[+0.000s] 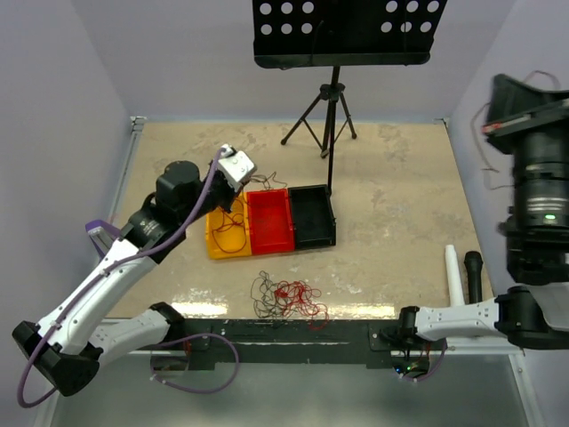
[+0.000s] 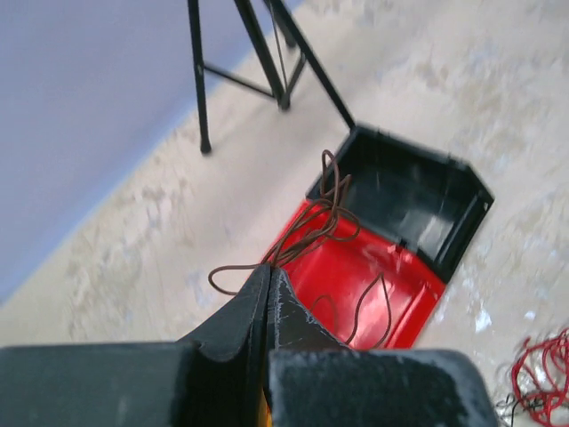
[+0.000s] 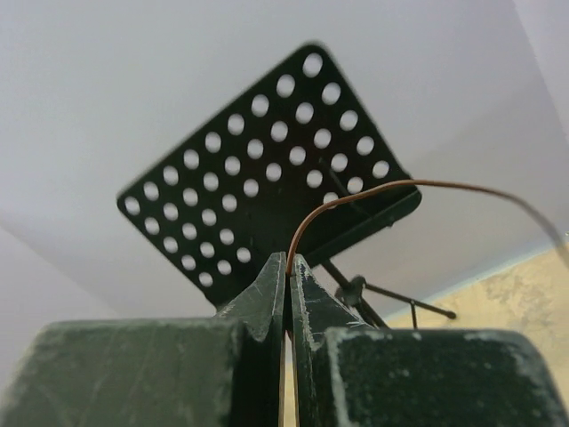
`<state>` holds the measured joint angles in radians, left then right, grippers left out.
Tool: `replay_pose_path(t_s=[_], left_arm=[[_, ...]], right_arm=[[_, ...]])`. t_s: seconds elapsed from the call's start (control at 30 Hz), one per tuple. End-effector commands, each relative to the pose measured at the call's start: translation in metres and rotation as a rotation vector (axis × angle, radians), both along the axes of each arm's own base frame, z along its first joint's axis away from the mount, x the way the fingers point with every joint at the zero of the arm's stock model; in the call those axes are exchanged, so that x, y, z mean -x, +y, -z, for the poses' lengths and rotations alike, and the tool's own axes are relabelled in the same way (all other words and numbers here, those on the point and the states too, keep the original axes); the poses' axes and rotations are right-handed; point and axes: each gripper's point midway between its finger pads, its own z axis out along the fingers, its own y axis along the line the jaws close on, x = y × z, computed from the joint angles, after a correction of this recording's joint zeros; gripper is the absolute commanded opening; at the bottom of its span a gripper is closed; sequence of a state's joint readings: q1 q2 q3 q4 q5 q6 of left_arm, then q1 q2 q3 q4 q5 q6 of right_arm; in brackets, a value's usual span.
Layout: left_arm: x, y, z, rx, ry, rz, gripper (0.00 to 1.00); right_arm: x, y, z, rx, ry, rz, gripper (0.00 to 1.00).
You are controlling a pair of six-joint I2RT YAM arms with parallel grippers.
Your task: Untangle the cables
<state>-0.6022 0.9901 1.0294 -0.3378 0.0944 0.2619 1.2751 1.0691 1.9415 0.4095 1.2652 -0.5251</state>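
The cables form a loose red and dark tangle [image 1: 289,298] on the table near the front edge; its red strands [image 2: 542,374] show at the lower right of the left wrist view. My left gripper [image 2: 268,269] hangs over the trays, shut on a thin brown cable [image 2: 324,218] whose loops trail across the red tray [image 2: 391,267]. My right gripper [image 3: 289,260] is raised high and points up at the music stand. It is shut on another brown cable [image 3: 373,191], which arcs off to the right.
Three small trays sit side by side mid-table: yellow [image 1: 216,245], red [image 1: 269,233], black [image 1: 313,229]. A black music stand [image 1: 342,31] on a tripod [image 1: 324,116] stands behind them. The right arm [image 1: 533,178] looms large at the right edge. A white and a black tube [image 1: 462,271] lie below it.
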Motion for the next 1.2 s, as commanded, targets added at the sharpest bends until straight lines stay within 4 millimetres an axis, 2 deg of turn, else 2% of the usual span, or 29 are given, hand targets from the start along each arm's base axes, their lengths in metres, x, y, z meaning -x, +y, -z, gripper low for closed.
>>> replay_pose_path(t_s=[0.0,0.03,0.23,0.4,0.57,0.8,1.03,1.17], left_arm=[[0.010,-0.009,-0.070,0.092,-0.085,0.075,0.00],[0.012,-0.009,-0.082,0.106,-0.105,0.080,0.00],[0.021,-0.004,-0.122,0.130,-0.190,0.095,0.00],[0.025,0.004,-0.152,0.137,-0.262,0.082,0.00],[0.025,0.018,-0.172,0.158,-0.323,0.019,0.00],[0.018,0.045,-0.190,0.214,-0.392,-0.139,0.00],[0.013,0.082,-0.214,0.332,-0.455,-0.353,0.00],[0.017,0.102,-0.225,0.389,-0.495,-0.445,0.00]], right_arm=[[-0.020,0.078,0.025,0.141,0.034,-0.071,0.00],[-0.021,0.088,0.027,0.132,0.026,-0.090,0.00],[-0.034,0.140,0.041,0.198,0.015,-0.142,0.00],[-0.047,0.177,0.053,0.240,0.013,-0.184,0.00],[-0.059,0.206,0.069,0.277,0.019,-0.213,0.00],[-0.075,0.226,0.082,0.301,0.019,-0.242,0.00],[-0.088,0.228,0.091,0.294,0.023,-0.247,0.00],[-0.097,0.234,0.106,0.303,0.038,-0.256,0.00]])
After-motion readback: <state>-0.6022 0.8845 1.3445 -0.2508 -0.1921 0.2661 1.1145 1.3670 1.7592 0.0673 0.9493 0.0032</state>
